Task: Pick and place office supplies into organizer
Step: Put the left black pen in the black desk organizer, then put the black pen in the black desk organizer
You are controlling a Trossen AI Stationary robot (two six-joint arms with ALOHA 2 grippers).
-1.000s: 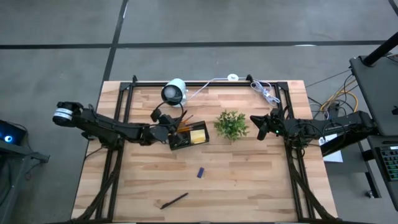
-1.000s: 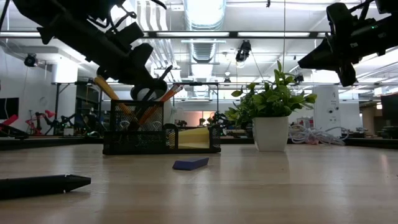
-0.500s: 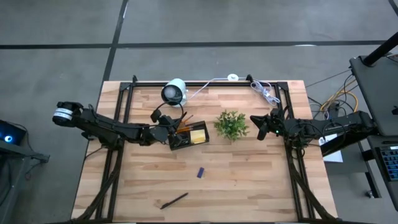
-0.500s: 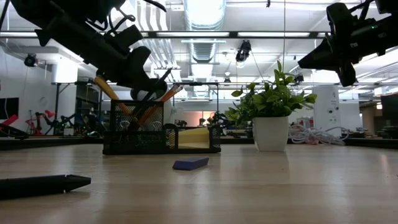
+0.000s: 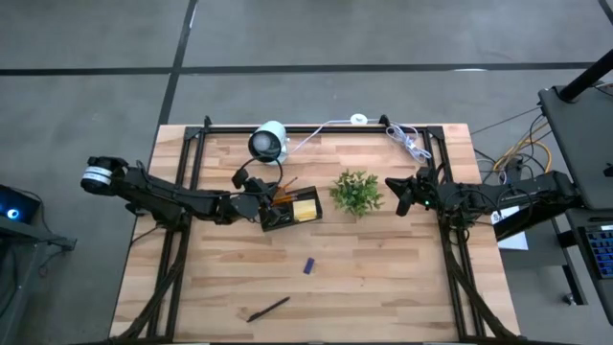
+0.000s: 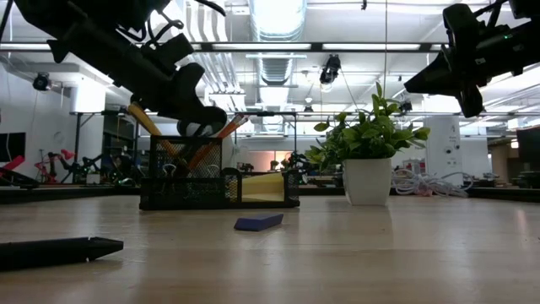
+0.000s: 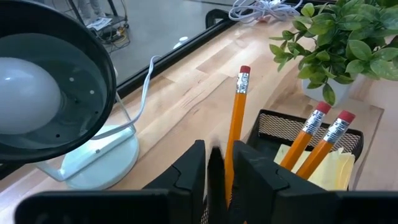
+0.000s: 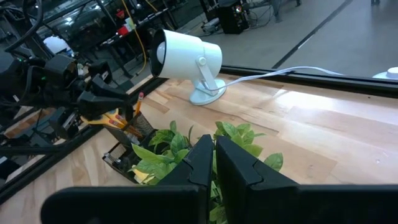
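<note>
With a black pen [image 7: 235,134] standing between the narrowly parted left jaws over the organizer [image 5: 290,211], release should be completed before lifting straight up.

left gripper [image 7: 219,171] fingers eased slightly apart around black pen [image 7: 234,130]

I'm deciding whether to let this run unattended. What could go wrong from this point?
The left gripper has a black pen between its fingers above the organizer; released tilted, the pen might tip over the rim onto the table. The white desk lamp sits close behind, so a retreating arm could bump it. The right gripper, shut, hangs near the plant.
</note>
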